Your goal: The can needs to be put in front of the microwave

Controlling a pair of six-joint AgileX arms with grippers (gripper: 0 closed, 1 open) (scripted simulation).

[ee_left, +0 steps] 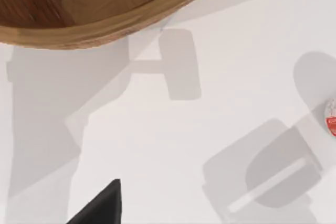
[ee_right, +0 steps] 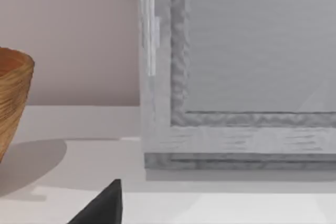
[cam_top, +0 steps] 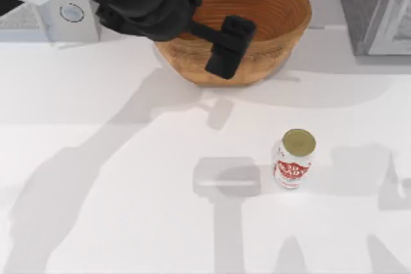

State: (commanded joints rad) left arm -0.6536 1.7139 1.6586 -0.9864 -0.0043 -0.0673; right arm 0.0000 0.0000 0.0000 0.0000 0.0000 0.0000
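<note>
White lettering on the small white red-labelled can (cam_top: 294, 158) is unreadable; the left gripper's (cam_top: 226, 48) finger state cannot be told.

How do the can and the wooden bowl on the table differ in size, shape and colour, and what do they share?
Size: the can is far smaller than the bowl.
Shape: the can is a closed upright cylinder with a flat gold top, while the bowl is wide, rounded and open at the top.
Colour: the can is white with a red label; the bowl is ridged brown wood all over.
Shared: both stand upright on the white table, and both look round from above.
</note>
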